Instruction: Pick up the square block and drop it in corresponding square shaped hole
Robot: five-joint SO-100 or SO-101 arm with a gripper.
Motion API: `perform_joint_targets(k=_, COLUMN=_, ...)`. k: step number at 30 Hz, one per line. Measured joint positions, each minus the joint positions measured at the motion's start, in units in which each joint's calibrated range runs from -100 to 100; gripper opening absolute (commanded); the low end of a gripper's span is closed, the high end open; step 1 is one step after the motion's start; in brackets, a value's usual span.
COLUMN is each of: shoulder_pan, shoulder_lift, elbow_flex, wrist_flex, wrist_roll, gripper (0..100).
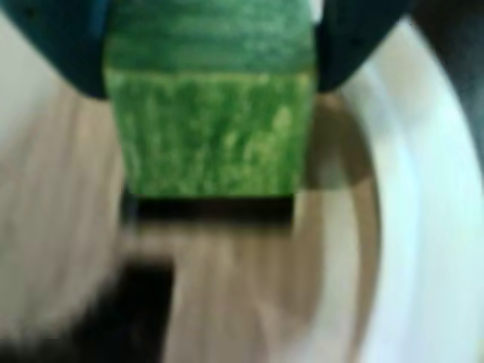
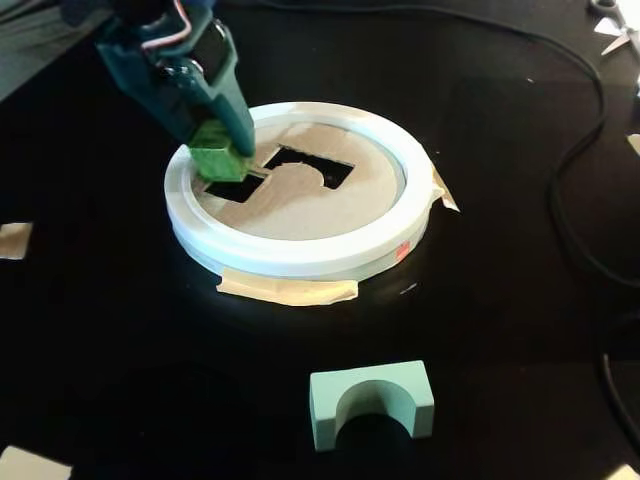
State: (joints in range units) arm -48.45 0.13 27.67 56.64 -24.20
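Fingers (image 2: 232,128) of the gripper (image 2: 222,160) are clamped on the square block (image 2: 220,162), one dark teal finger at each side of it. In the wrist view the block (image 1: 212,128) fills the gap between them, its lower edge just above a dark strip that seems to be the square shaped hole (image 1: 208,209), though the blur makes that uncertain. From the fixed view the hole (image 2: 238,188) lies directly below the fingertips, inside the white ring (image 2: 300,255). Well away from the fingers, an arch block (image 2: 372,403) rests on the black table (image 2: 120,330).
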Motion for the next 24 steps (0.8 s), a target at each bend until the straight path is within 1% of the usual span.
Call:
perform_joint_targets(k=4, shoulder_pan=0.1, shoulder_lift=1.9, elbow_flex=0.1, wrist_flex=-1.6, wrist_roll=-0.1, gripper=34)
perform_joint_targets(k=6, shoulder_pan=-0.4, shoulder_lift=1.9, elbow_flex=0.0, wrist_flex=-1.8, wrist_roll=-0.1, gripper=43)
perform_joint_targets(k=7, shoulder_pan=-0.6, shoulder_lift=1.9, elbow_flex=0.0, wrist_flex=-1.8, wrist_roll=-0.1, gripper=49)
perform_joint_targets(k=8, shoulder_pan=-0.6, shoulder_lift=1.9, elbow_flex=0.0, wrist_flex=-1.8, wrist_roll=-0.1, gripper=57)
perform_joint_targets(k=9, shoulder_pan=-0.5, shoulder_lift=1.9, elbow_flex=0.0, wrist_flex=-1.8, wrist_roll=-0.1, gripper=74)
perform_joint_targets(k=10, shoulder_pan=-0.2, shoulder_lift=1.9, elbow_flex=0.0, wrist_flex=-1.8, wrist_roll=-0.1, gripper=82)
perform_joint_targets(k=11, shoulder_pan=-0.1, shoulder_lift=1.9, elbow_flex=0.0, wrist_flex=-1.8, wrist_roll=-0.1, gripper=89)
perform_joint_targets(k=13, shoulder_pan=-0.2, shoulder_lift=1.9, elbow_flex=0.0, wrist_flex=-1.8, wrist_roll=-0.1, gripper=98)
perform_joint_targets(k=14, shoulder_pan=-0.3, shoulder_lift=1.9, elbow_flex=0.0, wrist_flex=-1.8, wrist_roll=-0.1, gripper=100)
perform_joint_targets(k=24, shoulder_pan=-2.7, shoulder_lift=1.9, elbow_flex=0.0, wrist_flex=-1.8, wrist_roll=-0.1, gripper=100)
